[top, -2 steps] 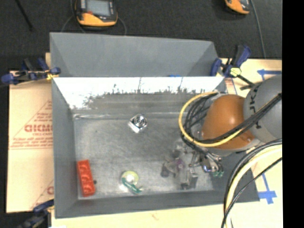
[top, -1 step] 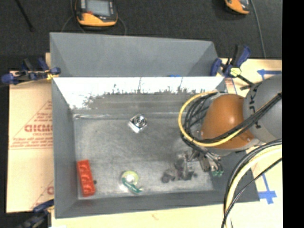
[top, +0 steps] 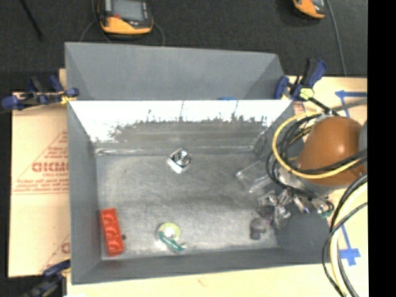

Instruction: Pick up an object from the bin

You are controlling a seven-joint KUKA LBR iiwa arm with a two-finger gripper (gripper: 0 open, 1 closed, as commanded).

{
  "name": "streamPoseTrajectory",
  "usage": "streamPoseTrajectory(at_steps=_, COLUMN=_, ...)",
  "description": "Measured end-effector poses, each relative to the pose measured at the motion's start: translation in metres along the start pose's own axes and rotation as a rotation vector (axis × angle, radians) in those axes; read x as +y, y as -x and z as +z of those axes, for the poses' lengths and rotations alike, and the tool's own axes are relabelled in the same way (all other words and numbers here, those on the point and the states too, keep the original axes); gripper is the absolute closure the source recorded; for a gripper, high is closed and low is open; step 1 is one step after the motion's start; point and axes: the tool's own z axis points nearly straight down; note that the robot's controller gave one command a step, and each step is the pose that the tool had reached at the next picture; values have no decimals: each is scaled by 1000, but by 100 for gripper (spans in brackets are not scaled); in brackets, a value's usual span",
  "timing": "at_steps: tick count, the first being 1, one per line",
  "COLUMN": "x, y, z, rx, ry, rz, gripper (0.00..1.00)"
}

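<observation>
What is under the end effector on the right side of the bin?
Bare grey metal bin floor shows around the end effector, with a clear plastic piece beside it toward the back wall. Whatever lies directly beneath it is covered.

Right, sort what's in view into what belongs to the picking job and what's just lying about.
In the job:
- the robot's tool, at the right end of the grey metal bin
- the clear plastic piece, the thing nearest the tool

Lying about:
- red studded plastic brick, front left corner
- small silvery metal part, near the back
- white-and-green round thing, front middle
</observation>
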Motion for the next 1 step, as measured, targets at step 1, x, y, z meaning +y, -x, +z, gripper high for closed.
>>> streamPoseTrajectory(at_steps=1, x=-9, y=20, z=-166, rx=-4, ry=-4, rz=-42, gripper=100)
